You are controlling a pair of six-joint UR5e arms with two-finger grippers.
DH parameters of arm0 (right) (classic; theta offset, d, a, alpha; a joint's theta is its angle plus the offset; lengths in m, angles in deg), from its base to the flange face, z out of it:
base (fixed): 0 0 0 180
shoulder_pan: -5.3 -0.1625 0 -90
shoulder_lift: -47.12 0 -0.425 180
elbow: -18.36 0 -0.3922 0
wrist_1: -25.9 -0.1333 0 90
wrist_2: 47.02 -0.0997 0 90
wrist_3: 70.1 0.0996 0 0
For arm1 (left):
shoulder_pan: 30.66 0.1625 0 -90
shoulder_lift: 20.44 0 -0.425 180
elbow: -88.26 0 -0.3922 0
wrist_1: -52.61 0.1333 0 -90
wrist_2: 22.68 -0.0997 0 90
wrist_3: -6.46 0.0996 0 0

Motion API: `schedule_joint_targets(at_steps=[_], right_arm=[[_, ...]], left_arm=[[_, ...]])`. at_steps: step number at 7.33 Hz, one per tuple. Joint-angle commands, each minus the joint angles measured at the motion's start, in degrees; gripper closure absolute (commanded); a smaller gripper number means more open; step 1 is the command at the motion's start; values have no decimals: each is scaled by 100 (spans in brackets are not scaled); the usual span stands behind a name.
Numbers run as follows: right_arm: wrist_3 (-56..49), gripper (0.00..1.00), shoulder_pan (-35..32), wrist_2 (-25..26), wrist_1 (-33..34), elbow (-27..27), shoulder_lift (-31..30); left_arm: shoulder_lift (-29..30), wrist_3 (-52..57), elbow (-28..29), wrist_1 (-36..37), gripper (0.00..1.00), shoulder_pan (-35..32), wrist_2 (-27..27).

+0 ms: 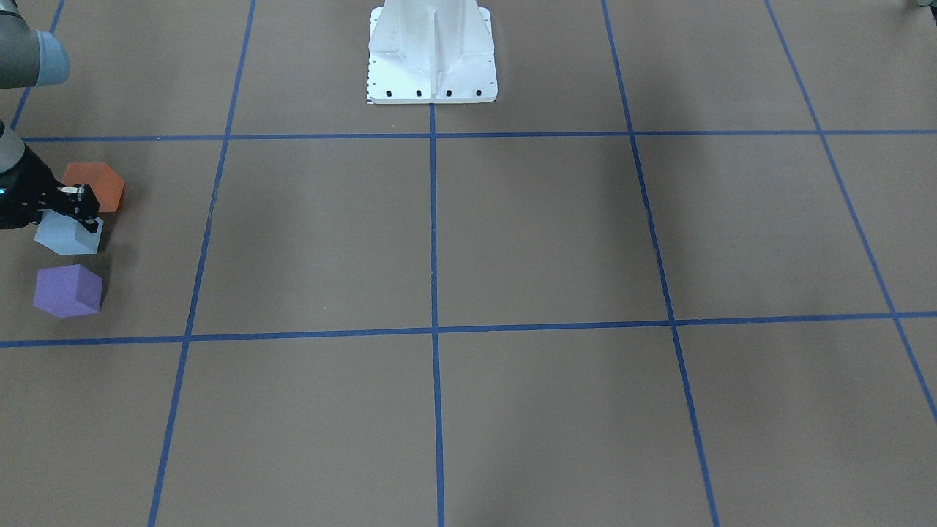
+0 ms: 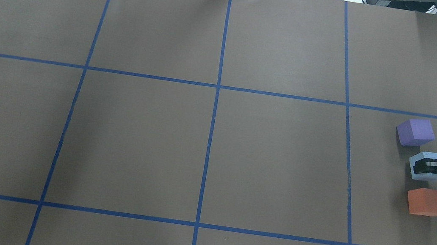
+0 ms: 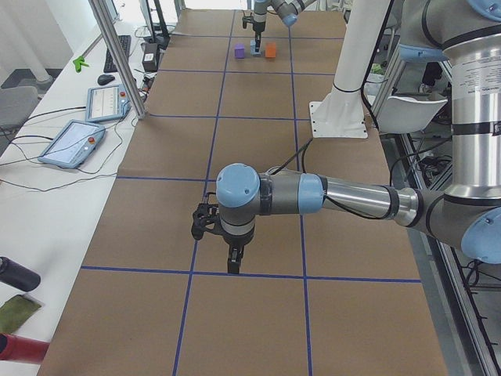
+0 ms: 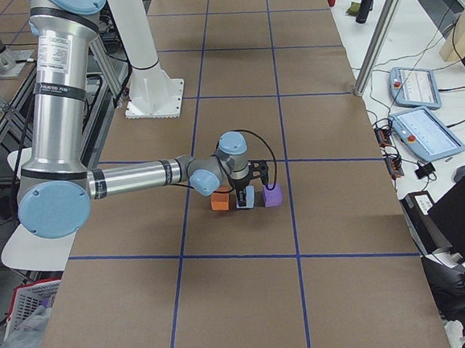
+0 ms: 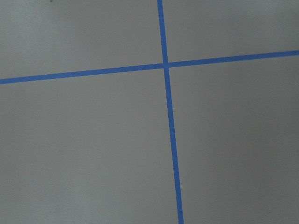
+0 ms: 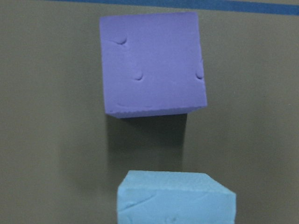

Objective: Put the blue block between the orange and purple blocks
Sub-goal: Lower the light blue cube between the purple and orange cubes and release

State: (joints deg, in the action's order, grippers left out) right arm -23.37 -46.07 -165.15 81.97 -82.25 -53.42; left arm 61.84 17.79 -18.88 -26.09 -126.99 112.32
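The blue block (image 2: 425, 175) is just above the table between the purple block (image 2: 415, 132) and the orange block (image 2: 427, 202), in a row at the table's right end. My right gripper (image 2: 424, 165) is down over the blue block, its fingers straddling it and opening. In the front-facing view the gripper (image 1: 82, 208) covers the top of the blue block (image 1: 64, 238), with the orange block (image 1: 99, 183) behind and the purple block (image 1: 67, 290) in front. The right wrist view shows the purple block (image 6: 152, 63) and the blue block (image 6: 175, 198). My left gripper (image 3: 235, 265) hangs over bare table far away; I cannot tell whether it is open.
The table is brown paper with a blue tape grid (image 2: 217, 86). The robot's white base (image 1: 432, 55) stands at the middle of the near edge. The blocks lie close to the table's right end.
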Motion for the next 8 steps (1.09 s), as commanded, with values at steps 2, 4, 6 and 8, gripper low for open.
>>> schedule_joint_targets(at_steps=[2,4,6,8], right_arm=[[-77,0,-22,-43,9,-125,16],[-286,0,-501,-435,96,-362,-19],[-2271,0,-1878,-1306,1101,-415,-10],[-4610,0,-3197,-1422,3100,-573,286]], left_arm=[[-10,0,0,4,0,0,0],[-10,0,-9,-5,0,0,0],[-10,0,-9,-5,0,0,9],[-1,9,-9,-5,0,0,0]])
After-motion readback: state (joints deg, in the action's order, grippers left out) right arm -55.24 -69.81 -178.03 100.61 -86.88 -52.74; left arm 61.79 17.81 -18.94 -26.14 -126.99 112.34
